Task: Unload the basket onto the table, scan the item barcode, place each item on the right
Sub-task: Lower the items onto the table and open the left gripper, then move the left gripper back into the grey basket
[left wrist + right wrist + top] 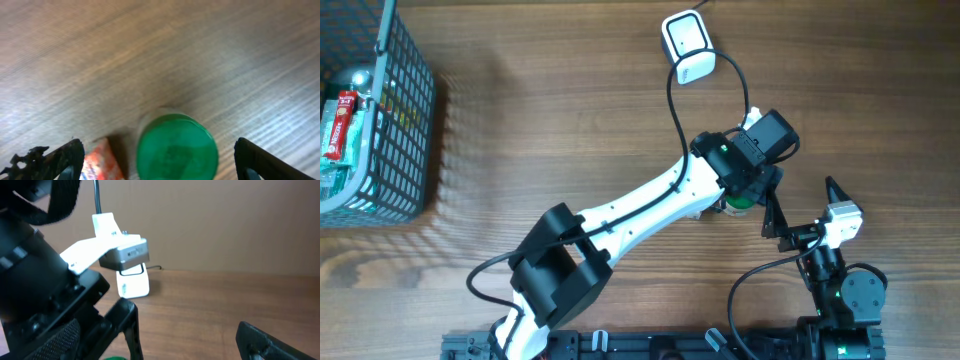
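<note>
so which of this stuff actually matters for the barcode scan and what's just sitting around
In the job:
- green-lidded jar
- left gripper, open, fingers either side of the jar
- white scanner

Lying about:
- wire basket at the table's far-left edge
- red packet beside the jar
- right gripper, open, holding nothing

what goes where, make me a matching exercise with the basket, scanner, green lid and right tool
Things:
1 basket
2 scanner
3 green lid
4 right tool

Places, overhead view:
a top middle
b between the open left tool's fingers
c bottom right, open
d left edge

Pairs: 1-d, 2-a, 3-b, 4-c
</note>
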Tool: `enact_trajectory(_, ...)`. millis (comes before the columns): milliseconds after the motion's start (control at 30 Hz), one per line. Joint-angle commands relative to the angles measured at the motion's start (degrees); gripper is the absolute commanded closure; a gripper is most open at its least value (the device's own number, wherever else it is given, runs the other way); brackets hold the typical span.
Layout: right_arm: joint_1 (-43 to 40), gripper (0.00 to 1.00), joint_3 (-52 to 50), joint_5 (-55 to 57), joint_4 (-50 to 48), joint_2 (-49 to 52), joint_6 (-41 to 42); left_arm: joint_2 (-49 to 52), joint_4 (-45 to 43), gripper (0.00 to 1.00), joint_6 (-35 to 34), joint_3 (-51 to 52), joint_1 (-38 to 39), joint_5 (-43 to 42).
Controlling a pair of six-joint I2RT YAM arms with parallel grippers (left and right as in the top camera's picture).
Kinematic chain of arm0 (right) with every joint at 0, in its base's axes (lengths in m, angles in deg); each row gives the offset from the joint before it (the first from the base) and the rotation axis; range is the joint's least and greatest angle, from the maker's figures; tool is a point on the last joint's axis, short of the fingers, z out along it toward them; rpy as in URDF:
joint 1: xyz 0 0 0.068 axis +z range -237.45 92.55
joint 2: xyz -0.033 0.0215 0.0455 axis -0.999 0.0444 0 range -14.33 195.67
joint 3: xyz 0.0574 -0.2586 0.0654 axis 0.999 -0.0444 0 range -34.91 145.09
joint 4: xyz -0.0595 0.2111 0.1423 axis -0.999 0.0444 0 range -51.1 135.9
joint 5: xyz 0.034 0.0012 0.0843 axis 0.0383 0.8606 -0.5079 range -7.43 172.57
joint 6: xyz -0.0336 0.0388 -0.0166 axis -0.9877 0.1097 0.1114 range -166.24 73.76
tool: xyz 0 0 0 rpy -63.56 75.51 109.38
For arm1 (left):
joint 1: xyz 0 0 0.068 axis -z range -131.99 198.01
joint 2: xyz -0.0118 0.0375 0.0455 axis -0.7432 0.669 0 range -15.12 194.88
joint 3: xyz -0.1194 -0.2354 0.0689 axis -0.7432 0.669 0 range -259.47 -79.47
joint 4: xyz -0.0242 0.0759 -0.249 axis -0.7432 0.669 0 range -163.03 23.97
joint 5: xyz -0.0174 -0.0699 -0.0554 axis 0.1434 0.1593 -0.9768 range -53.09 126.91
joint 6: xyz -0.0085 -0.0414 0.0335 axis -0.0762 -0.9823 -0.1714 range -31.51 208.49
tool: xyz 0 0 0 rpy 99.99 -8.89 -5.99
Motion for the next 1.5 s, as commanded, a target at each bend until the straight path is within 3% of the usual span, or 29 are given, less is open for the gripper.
enact_trajectory(0, 0.09, 0.0, -0.22, -0.07, 0.42, -0.09, -0.15, -2.01, -0.28, 0.1, 1.33, 0.15, -0.66, 4.09)
enact_trajectory(500, 0.09, 0.0, -0.22, -0.07, 0.39, -0.09, -0.17, -2.1, 0.0, 0.1, 0.87, 0.15, -6.05, 3.43)
enact_trajectory(900, 0.09, 0.0, -0.22, -0.07, 0.39, -0.09, -0.15, -11.65, -0.85, 0.08, 0.9, 0.15, -13.94, 3.5)
enact_trajectory(1200, 0.09, 0.0, -0.22, -0.07, 0.42, -0.09, -0.15, -22.84, -4.98, 0.0, 6.86, 0.15, -27.96, 8.87)
enact_trajectory(1467, 0.09, 0.0, -0.22, -0.07, 0.42, -0.09, -0.15, -29.29, -8.44, 0.0, 11.78, 0.15, -50.9, 4.94)
